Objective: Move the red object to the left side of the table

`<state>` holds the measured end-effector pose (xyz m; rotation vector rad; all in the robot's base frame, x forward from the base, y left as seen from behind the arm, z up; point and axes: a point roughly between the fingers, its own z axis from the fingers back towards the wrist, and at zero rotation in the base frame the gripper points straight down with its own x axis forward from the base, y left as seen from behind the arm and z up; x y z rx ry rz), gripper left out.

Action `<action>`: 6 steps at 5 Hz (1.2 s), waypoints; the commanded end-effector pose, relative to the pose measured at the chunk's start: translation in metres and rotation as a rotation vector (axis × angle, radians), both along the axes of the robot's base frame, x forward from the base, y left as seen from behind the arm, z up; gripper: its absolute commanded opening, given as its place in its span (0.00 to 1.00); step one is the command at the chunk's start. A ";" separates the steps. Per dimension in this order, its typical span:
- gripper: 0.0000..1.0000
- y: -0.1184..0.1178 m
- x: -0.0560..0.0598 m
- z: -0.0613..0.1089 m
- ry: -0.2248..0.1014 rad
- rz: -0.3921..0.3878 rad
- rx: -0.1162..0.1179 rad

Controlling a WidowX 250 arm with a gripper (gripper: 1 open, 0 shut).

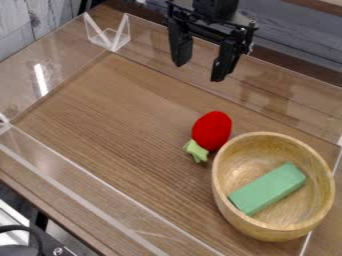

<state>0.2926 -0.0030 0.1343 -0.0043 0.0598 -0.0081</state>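
Note:
The red object (210,130) is a small strawberry-shaped toy with a light green leafy cap at its lower left. It lies on the brown wood-grain table (120,120), just left of a wooden bowl. My black gripper (198,58) hangs above the table's far side, pointing down, up and a little left of the toy. Its fingers (223,62) stand apart with nothing between them.
A round wooden bowl (275,150) at the right holds a green rectangular block (267,189). Low clear acrylic walls (54,175) edge the tabletop on all sides. The left half of the table shows bare wood.

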 end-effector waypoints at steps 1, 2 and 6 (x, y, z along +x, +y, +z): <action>1.00 -0.005 -0.006 -0.012 0.019 -0.027 -0.007; 1.00 -0.016 -0.017 -0.028 0.026 -0.107 -0.031; 1.00 -0.036 -0.004 -0.051 -0.076 -0.231 -0.076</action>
